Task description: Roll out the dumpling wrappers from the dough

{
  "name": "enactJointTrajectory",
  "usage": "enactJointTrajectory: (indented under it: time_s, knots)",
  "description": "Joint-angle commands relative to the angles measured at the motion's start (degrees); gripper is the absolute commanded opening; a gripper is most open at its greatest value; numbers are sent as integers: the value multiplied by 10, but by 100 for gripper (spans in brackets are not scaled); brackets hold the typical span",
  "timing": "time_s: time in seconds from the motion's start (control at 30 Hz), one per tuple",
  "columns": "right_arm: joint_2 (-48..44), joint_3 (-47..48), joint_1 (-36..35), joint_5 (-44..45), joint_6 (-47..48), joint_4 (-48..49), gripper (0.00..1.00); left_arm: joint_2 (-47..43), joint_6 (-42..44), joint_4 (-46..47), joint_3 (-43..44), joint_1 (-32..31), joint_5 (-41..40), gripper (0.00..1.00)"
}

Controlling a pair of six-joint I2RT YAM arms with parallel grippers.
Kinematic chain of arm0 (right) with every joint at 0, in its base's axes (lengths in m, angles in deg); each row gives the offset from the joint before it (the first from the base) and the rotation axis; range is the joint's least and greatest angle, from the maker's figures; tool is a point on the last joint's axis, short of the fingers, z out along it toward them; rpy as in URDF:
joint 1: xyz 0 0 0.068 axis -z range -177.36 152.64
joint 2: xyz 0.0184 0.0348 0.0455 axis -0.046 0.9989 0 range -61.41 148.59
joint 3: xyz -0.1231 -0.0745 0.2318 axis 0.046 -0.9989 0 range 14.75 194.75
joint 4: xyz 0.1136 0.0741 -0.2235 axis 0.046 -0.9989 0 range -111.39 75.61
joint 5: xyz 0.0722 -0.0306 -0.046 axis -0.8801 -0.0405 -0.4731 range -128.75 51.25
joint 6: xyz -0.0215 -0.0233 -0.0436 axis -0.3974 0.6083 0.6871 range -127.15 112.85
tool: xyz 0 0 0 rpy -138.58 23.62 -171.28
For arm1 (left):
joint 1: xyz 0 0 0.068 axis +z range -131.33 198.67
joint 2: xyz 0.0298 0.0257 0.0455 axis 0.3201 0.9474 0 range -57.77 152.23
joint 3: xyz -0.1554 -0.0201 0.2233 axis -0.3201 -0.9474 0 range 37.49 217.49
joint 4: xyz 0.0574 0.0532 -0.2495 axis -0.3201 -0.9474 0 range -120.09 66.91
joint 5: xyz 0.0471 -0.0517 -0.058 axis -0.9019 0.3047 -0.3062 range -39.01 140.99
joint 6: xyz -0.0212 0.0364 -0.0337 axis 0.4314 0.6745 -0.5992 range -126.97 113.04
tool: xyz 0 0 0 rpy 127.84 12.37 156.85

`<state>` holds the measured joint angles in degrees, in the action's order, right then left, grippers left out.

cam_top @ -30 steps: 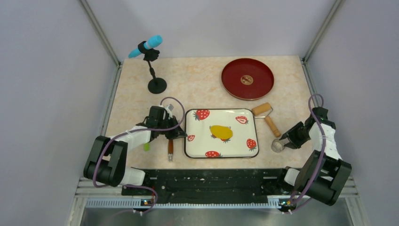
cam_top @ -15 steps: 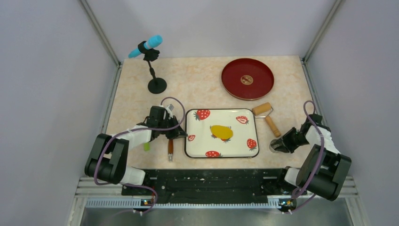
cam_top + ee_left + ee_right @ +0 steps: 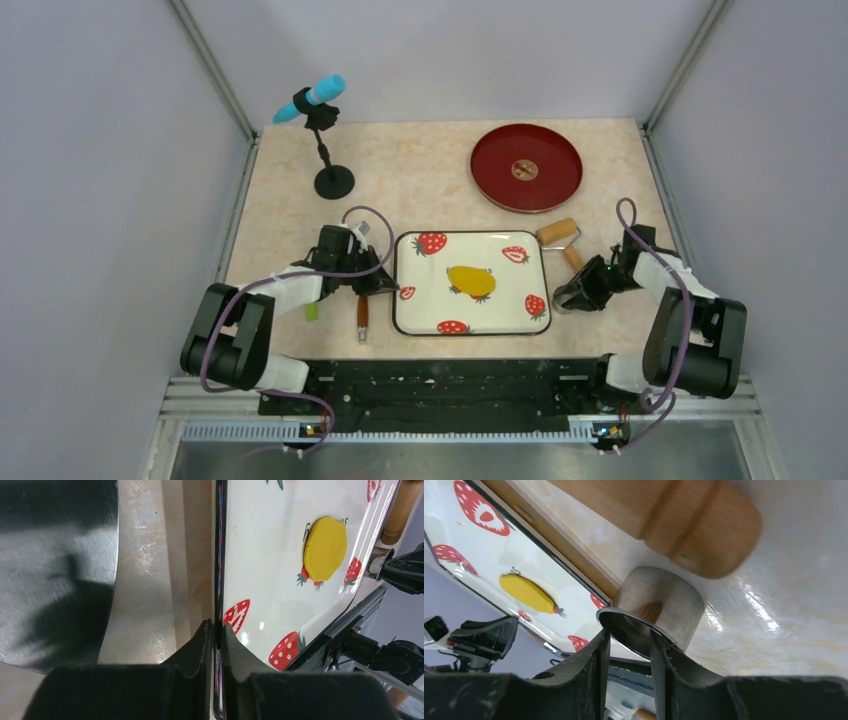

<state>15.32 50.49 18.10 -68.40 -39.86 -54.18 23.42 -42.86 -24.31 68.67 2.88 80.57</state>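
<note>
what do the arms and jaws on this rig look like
Both the left arm and right arm are black at the joints with white link covers. A purple cable loops along each. The jaws are matte black, moulded, with angular stepped inner faces.

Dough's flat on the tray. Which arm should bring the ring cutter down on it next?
Right. The right fingers are open around the rim of the metal ring beside the tray, near the dough; the left fingers are clamped on that tray's left rim.
</note>
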Motion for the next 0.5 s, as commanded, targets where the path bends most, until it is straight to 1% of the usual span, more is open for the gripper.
enactJointTrajectory:
  time_s: [0.0,0.13,0.23,0.27,0.43,0.47]
  knots:
    - [16,54,-41,44,-3,15,34,2,-4,38,4,1,23,9]
    - [-28,107,-45,112,19,-31,37,1,-3,37,3,1,22,9]
    - [-71,122,-45,151,25,-50,43,2,-4,38,2,1,21,9]
    - [-77,124,-45,161,29,-57,44,3,-4,38,3,1,22,9]
    - [-54,109,-45,199,46,-85,43,7,-4,38,4,1,23,9]
    - [-46,102,-45,195,50,-84,41,7,-4,38,4,1,24,9]
